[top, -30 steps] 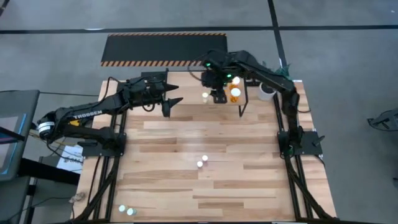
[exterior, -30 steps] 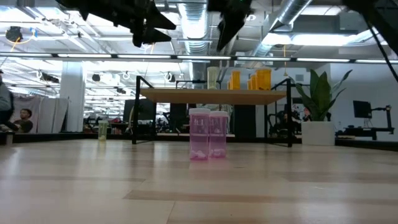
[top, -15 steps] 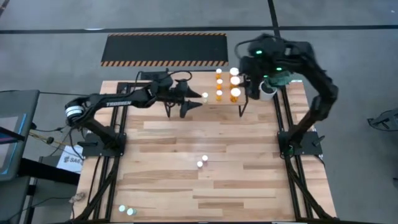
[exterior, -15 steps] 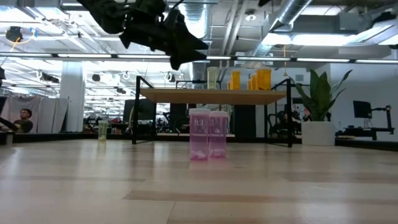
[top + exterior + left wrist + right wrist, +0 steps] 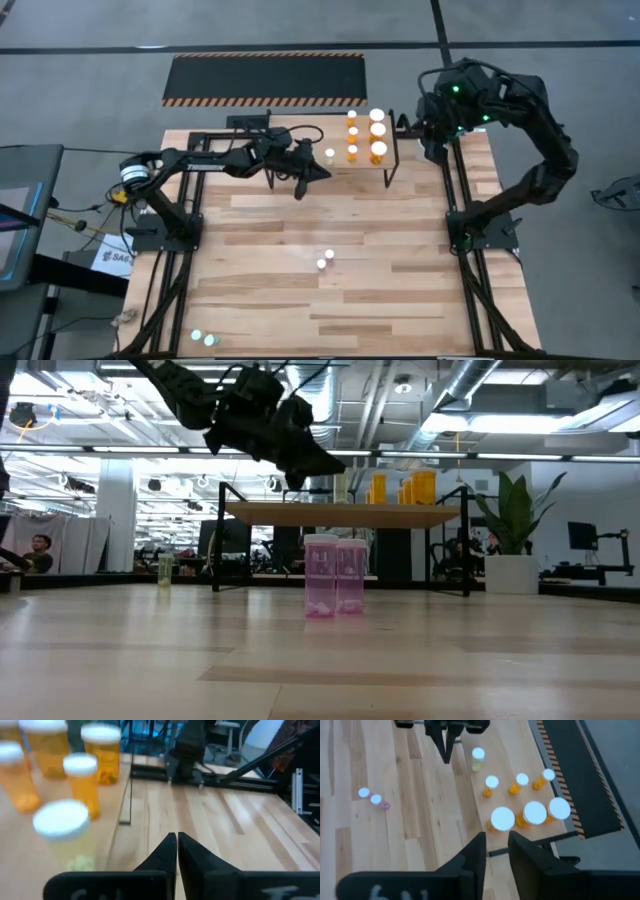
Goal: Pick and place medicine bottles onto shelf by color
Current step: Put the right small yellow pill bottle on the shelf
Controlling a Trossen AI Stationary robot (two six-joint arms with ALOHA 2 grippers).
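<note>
The shelf (image 5: 365,140) stands at the table's far middle. On it stand several orange medicine bottles (image 5: 378,150) and one greenish bottle (image 5: 330,154) near its front edge. Two pink bottles (image 5: 325,260) stand at mid-table, and two greenish ones (image 5: 203,338) at the near left. My left gripper (image 5: 312,173) is shut and holds nothing. It hovers just in front of the shelf, at about the shelf top's height (image 5: 325,465). My right gripper (image 5: 496,842) is raised high over the far right corner (image 5: 432,140), its fingers a little apart and nothing between them.
A white pot with a green plant (image 5: 512,535) stands at the far right, beside the shelf. A black mat with striped edges (image 5: 265,78) lies on the floor beyond the far edge. Bare planks lie between the shelf and the pink bottles.
My left gripper has gone right and down toward the shelf's front edge and has shut on nothing. My right gripper has left the shelf top, rising and drawing back toward the table's far right corner. The bottles stay where they were.
</note>
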